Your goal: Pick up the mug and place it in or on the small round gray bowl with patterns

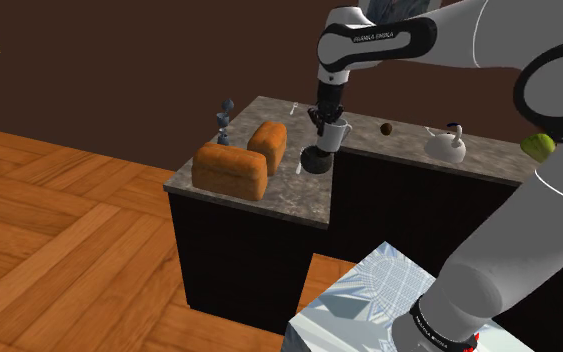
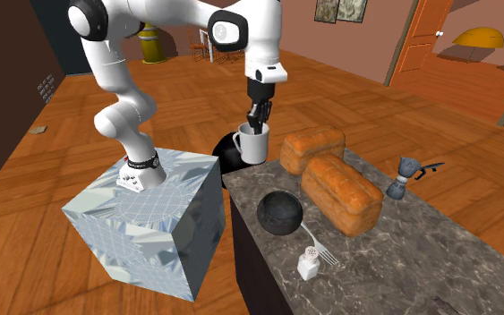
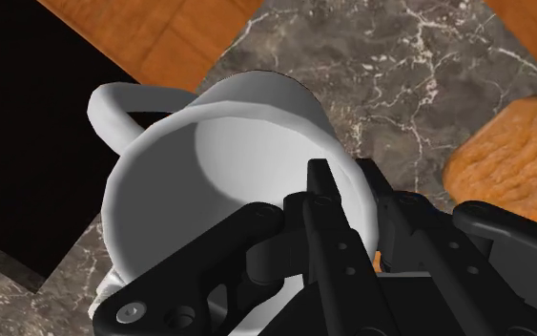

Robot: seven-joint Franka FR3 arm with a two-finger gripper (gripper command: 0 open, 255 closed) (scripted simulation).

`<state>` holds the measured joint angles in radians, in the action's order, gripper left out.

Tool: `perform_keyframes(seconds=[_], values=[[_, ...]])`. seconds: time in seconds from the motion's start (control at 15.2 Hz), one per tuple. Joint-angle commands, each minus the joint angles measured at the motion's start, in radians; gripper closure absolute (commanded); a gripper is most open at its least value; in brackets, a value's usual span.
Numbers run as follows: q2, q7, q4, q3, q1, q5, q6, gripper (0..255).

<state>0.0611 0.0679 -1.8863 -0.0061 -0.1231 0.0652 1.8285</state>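
- mug (image 3: pixel 228 162) up in the grip: plain white, rounded, loop handle, its smooth inside bare
- black gripper (image 3: pixel 344 186) pinching the mug's wall at the rim, one finger inside, the other outside
- mug hangs over the end of the dark, pale-veined counter (image 2: pixel 402 259)
- bowl (image 2: pixel 280 213), dark and round, sits on that counter, apart from the mug; can't make out its inside
- two crusty brown loaves (image 2: pixel 341 192) just beside the bowl, and a small white shaker (image 2: pixel 309 264) near it
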Motion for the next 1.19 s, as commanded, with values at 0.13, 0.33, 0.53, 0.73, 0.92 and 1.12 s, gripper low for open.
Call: perform_keyframes(seconds=[0.13, 0.33, 0.53, 0.73, 0.92, 1.12], values=[[-0.126, -0.066, 0.163, -0.032, -0.03, -0.003, -0.033, 255], [-0.235, -0.11, 0.313, -0.05, -0.053, -0.011, -0.072, 255], [-0.355, -0.151, 0.489, -0.064, -0.078, -0.023, -0.126, 255], [-0.35, -0.148, 0.442, -0.063, -0.078, -0.022, -0.083, 255], [-0.349, -0.146, 0.4, -0.063, -0.078, -0.022, -0.043, 255], [-0.35, -0.144, 0.361, -0.063, -0.078, -0.021, -0.003, 255]])
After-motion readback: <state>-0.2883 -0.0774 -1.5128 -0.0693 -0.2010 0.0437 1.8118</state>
